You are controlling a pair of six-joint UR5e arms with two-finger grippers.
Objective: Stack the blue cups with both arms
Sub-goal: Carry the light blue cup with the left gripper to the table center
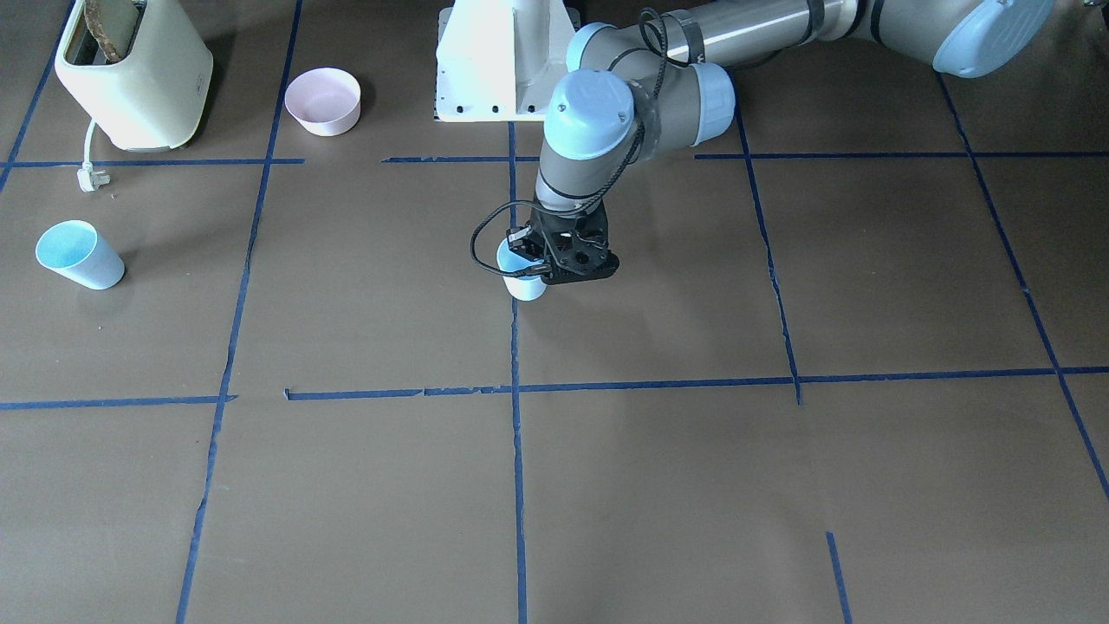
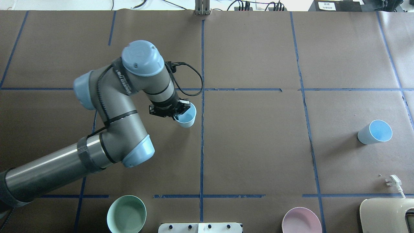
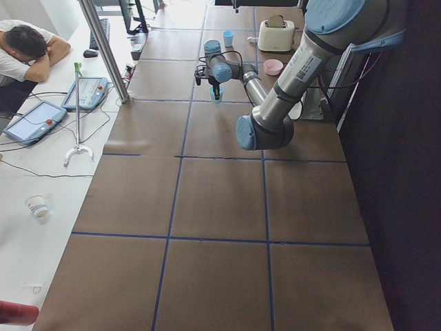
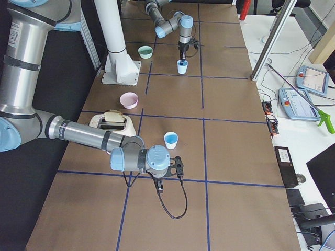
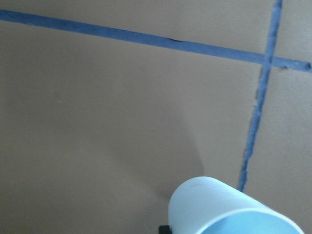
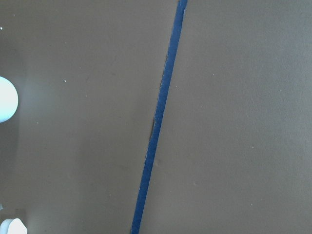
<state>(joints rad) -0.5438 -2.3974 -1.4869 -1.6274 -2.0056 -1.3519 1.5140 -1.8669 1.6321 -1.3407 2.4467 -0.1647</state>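
Pale-blue cup [image 2: 187, 118] pinched at rim by L gripper [image 2: 176, 111], clamped tight; cup hangs just below it (lifted or touching table [image 2: 258, 145], can't tell). Step: pick/carry, prob. Second cup [image 2: 375, 132] well apart, far to gripper's right; R gripper [image 4: 159, 184] near it, open. Next: set held cup down, let go.

Open table [image 2: 255, 145] from held cup [image 2: 187, 118] to lone cup [image 2: 375, 132]; toaster [image 2: 381, 213] nearby.
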